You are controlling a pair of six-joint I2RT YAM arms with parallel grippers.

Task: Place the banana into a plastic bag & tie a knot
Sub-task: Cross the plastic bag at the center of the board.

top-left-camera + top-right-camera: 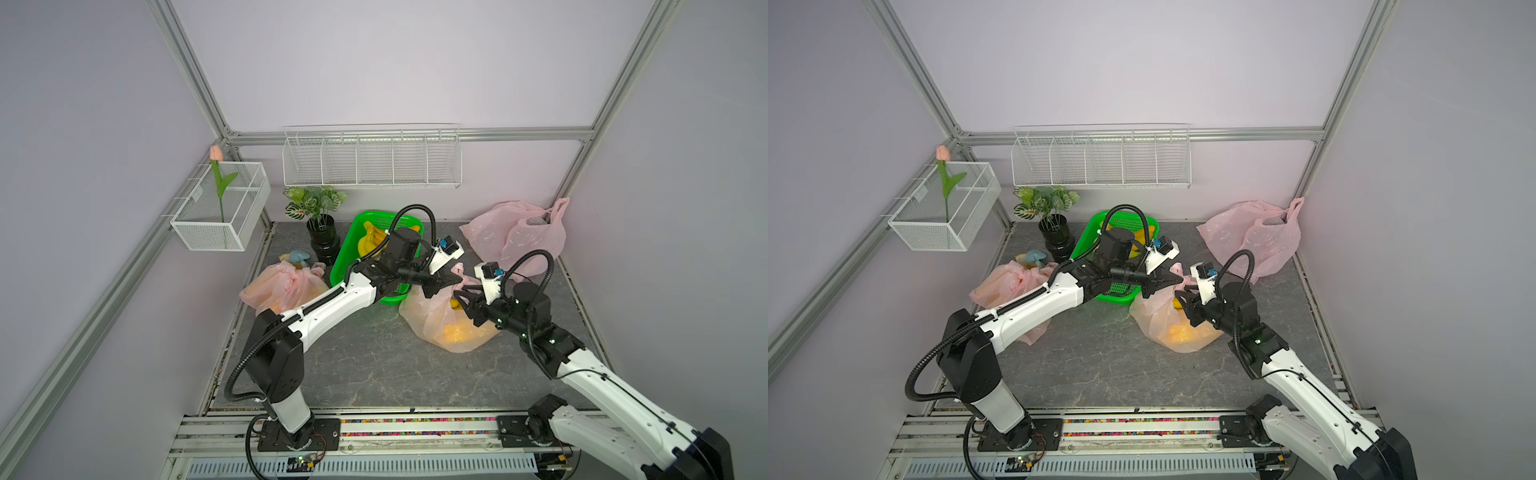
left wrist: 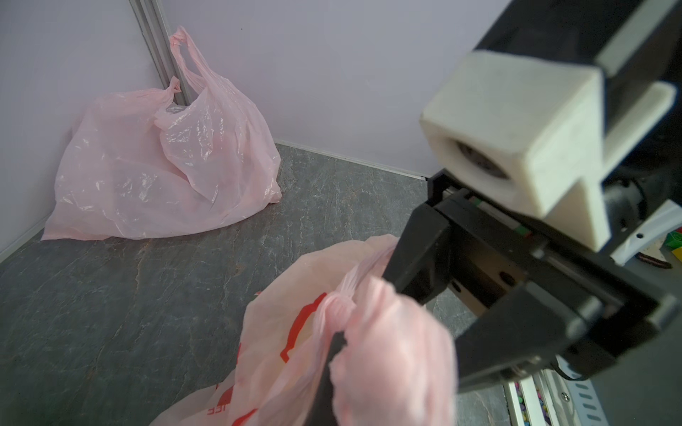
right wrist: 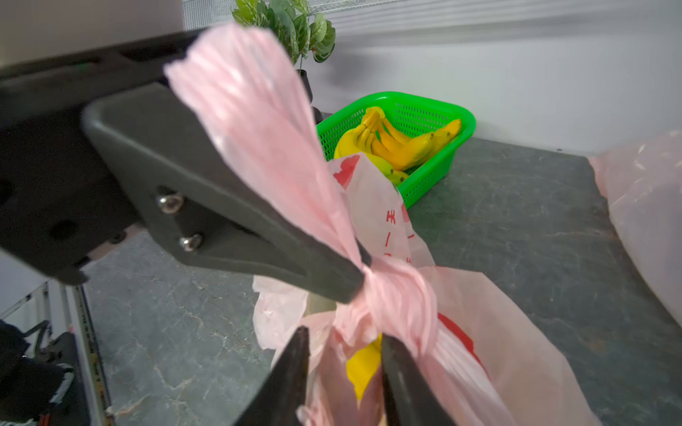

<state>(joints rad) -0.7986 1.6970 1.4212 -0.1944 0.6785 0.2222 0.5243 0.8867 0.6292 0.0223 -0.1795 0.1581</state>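
Left gripper (image 1: 455, 280): clamped shut on 1 bag handle (image 3: 258, 121) beside knot (image 3: 395, 291).
Right gripper (image 3: 345, 333): jaws parted, holding nothing.
Tightening: grip 2nd handle (image 2: 365, 269) near knot, pull outward steadily.

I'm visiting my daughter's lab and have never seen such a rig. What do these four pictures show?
Two white-and-black robot arms work over a grey stone-patterned table. Two pictures look down from overhead; two come from wrist cameras. On it sit a green plastic basket of yellow bananas, a thin pink plastic bag with banana showing inside, and two more pink bags, at the left and in the far corner. The left gripper is shut on that bag's twisted handle. The right gripper stands open at its neck.
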